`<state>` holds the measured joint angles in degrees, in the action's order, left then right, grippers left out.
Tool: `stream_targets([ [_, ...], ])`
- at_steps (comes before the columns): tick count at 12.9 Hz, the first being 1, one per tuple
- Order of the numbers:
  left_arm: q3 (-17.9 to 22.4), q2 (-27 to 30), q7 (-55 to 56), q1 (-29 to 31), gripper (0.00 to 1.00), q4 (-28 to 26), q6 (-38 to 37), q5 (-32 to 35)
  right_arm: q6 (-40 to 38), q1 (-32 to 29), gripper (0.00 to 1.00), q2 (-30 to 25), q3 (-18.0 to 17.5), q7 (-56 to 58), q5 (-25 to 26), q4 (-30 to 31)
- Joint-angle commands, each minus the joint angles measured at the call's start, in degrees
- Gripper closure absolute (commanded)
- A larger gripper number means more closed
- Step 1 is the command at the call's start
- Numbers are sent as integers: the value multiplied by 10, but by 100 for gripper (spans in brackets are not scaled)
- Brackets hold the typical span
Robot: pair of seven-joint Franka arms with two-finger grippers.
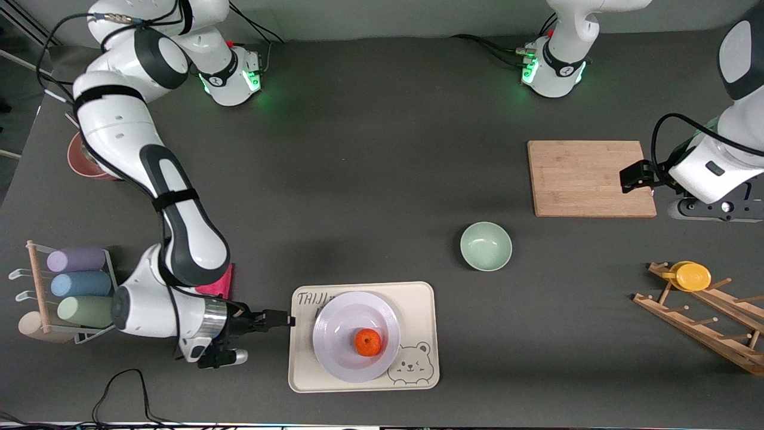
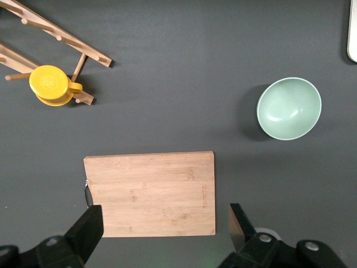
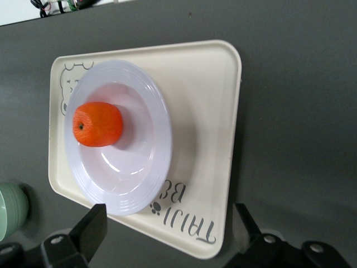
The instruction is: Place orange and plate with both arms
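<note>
The orange (image 1: 368, 342) lies in the pale lavender plate (image 1: 334, 325), which sits on a cream bear-print tray (image 1: 418, 298) near the front camera. My right gripper (image 1: 276, 319) is open and empty, low beside the tray's edge at the right arm's end of the tray. In the right wrist view its fingers (image 3: 92, 226) straddle the tray's corner (image 3: 206, 111), with the plate (image 3: 145, 167) and the orange (image 3: 97, 124) a little farther off. My left gripper (image 1: 634, 177) is open and empty over the edge of the cutting board (image 1: 588, 178); it also shows in the left wrist view (image 2: 165, 220).
A mint-green bowl (image 1: 486, 245) stands between the tray and the board. A wooden rack (image 1: 704, 325) holds a yellow cup (image 1: 692, 276) at the left arm's end. A stand of pastel cups (image 1: 77, 283), a pink cloth (image 1: 218, 285) and a reddish bowl (image 1: 80, 158) are at the right arm's end.
</note>
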<state>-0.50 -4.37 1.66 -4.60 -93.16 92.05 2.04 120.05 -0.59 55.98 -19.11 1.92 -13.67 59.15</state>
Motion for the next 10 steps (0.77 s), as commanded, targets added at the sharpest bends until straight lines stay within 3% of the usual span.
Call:
stream_targets([
  [1,6,3,-8,-6,0,3,2,5,-40,3,0,-107,34,-52,27,87],
  [3,6,4,-9,-5,0,5,3,5,-49,-3,0,-254,43,-108,31,234],
  [5,4,5,-8,-5,0,5,3,5,-56,-16,0,-379,43,-110,76,351],
  [7,4,7,-8,-5,0,5,1,5,-101,-13,0,-461,67,-106,115,396],
  [10,4,7,-8,-5,0,5,-2,5,-196,5,0,-535,118,-108,123,395],
])
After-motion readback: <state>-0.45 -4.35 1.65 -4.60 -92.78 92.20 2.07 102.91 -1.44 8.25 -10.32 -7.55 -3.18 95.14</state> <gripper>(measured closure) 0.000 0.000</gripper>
